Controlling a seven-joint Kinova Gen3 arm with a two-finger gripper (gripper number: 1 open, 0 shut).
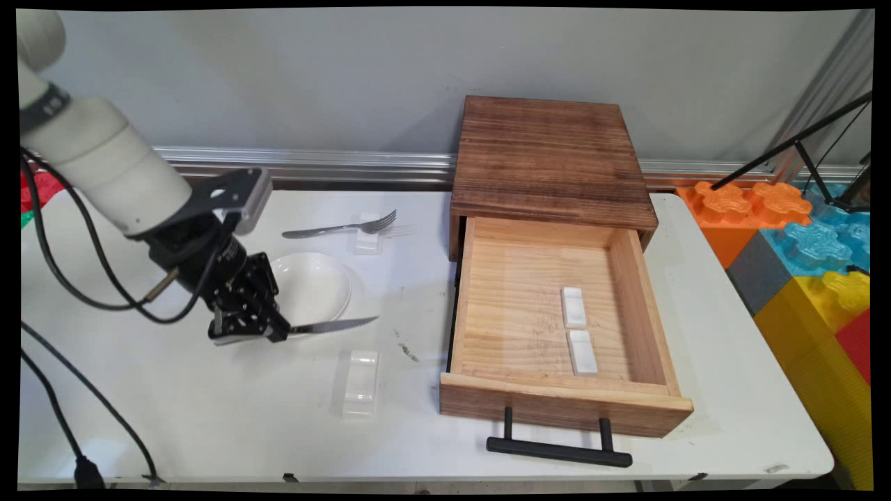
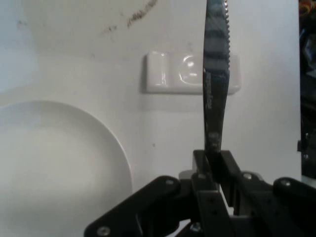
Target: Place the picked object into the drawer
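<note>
My gripper [image 1: 268, 328] is shut on the handle of a serrated metal knife [image 1: 337, 324], which it holds level a little above the table with the blade pointing right. In the hand view the knife [image 2: 216, 74] runs up from between the fingers [image 2: 203, 165] and crosses over a white rectangular rest [image 2: 170, 73]. That rest [image 1: 360, 382] lies on the table just right of and nearer than the gripper. A white plate [image 1: 317, 287] sits right behind the gripper, seen in the hand view as a plate [image 2: 54, 168] at lower left.
A fork [image 1: 344, 226] lies behind the plate with its tines on a second white rest [image 1: 369, 241]. To the right stands a wooden box [image 1: 550, 156] with its drawer [image 1: 487, 313] pulled open; two white rests [image 1: 578, 327] lie inside. Coloured foam blocks [image 1: 807, 243] sit beyond the table's right edge.
</note>
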